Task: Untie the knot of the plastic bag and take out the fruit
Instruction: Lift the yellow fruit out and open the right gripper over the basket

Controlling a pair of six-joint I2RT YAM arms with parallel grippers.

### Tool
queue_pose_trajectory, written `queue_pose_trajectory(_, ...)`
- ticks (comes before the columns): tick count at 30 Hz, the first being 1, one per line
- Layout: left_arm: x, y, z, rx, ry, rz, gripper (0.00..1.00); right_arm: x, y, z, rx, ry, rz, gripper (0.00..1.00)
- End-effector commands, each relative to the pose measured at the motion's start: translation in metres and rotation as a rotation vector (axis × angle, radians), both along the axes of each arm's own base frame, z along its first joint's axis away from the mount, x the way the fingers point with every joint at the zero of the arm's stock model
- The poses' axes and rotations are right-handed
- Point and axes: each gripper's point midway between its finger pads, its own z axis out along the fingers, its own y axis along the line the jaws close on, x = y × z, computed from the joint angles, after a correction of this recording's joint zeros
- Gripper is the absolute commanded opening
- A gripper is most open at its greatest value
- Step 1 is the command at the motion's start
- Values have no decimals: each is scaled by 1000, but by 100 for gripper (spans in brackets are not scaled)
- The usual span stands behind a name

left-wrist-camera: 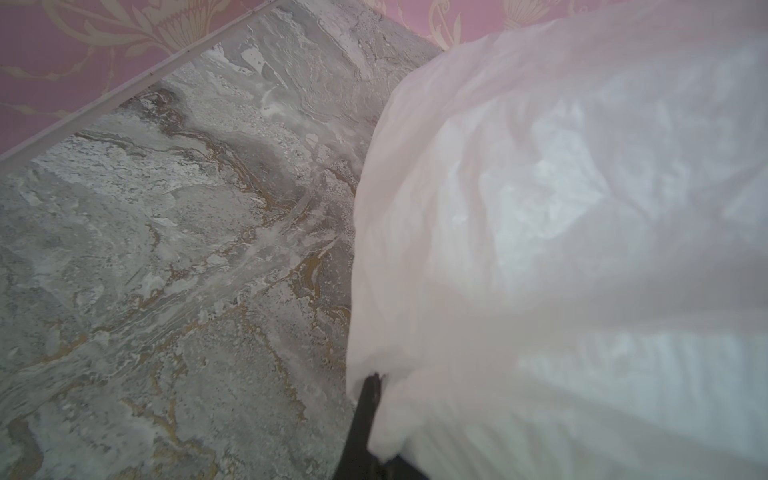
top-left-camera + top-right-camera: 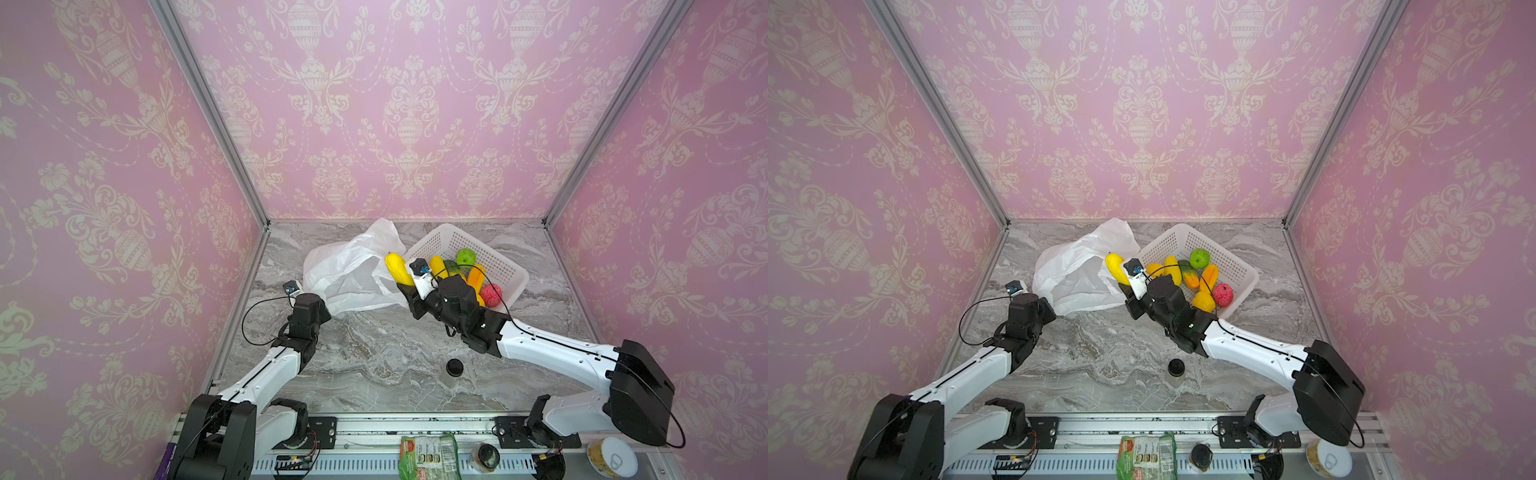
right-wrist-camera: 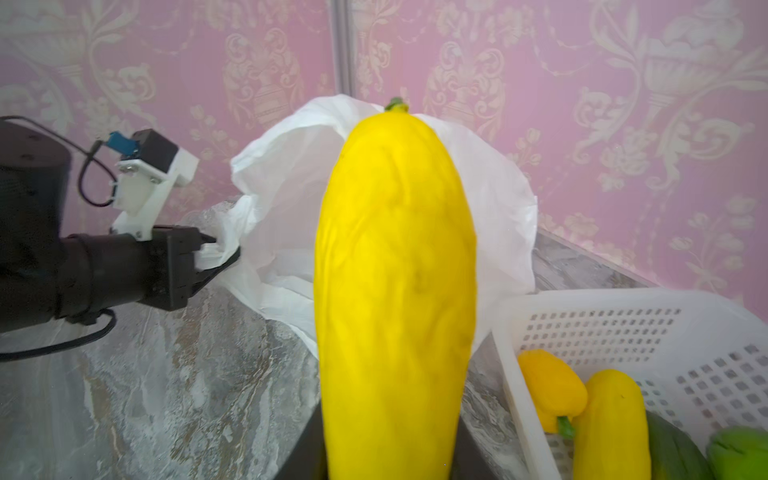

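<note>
— Views first: what does one camera give that the others miss?

— Both top views lay out the whole marble table [image 2: 365, 357]. The plastic bag [image 2: 345, 270] lies at 11 o'clock from the table's middle. The white basket [image 2: 451, 235] is just beside it at 1 o'clock, and a small black-lidded jar [image 2: 454, 369] stands at 5 o'clock. From above, my own wrist hides how my left gripper [image 3: 224, 249] bites, and only the right wrist camera shows that side-on. The left wrist view is mostly blurred white plastic next to bare marble.

— How does the fruit look?

— The long yellow fruit [image 3: 395, 270] is glossy and faintly ribbed, with a small green stem at its far end (it fills the middle of the right wrist view). It is outside the bag, at 12 o'clock, between the bag's gaping mouth and the basket's nearest corner. The basket holds a green apple [image 2: 468, 257], an orange mango [image 2: 476, 277], a pink-red round fruit [image 2: 491, 294] and more yellow pieces. The bag is slack, crinkled and translucent.

— And your grippers?

— My right gripper [image 2: 404, 286] is closed partway around the yellow fruit's lower end, with a finger on each side. My left gripper is clenched tight on a bunched fold of the bag's edge, at 7 o'clock of the bag.
</note>
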Motion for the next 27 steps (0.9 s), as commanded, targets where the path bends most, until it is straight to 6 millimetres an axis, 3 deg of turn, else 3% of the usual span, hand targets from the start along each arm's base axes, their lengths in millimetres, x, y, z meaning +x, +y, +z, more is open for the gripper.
queue_pose_trajectory(1, -1, 8, 7, 29, -29, 28, 0, 24, -46, 2, 135, 39, -198, 15)
queue_pose_trajectory(6, 2, 3, 6, 31, -27, -9, 0, 53, -109, -19, 219, 145, -422, 17)
queue_pose_trajectory(11, 7, -2, 4, 31, -11, -37, 0, 85, -154, -70, 219, 370, -599, 19)
queue_pose_trajectory(14, 9, -4, 2, 32, -2, -46, 0, 101, -160, -97, 177, 498, -599, 25)
queue_pose_trajectory(21, 11, -5, 2, 34, 3, -56, 0, 132, -149, -141, 146, 656, -540, 21)
queue_pose_trajectory(22, 11, -5, 2, 35, 4, -54, 0, 144, -144, -131, 166, 636, -528, 22)
queue_pose_trajectory(27, 13, -7, 1, 33, 12, -68, 0, 168, -138, -139, 173, 645, -529, 30)
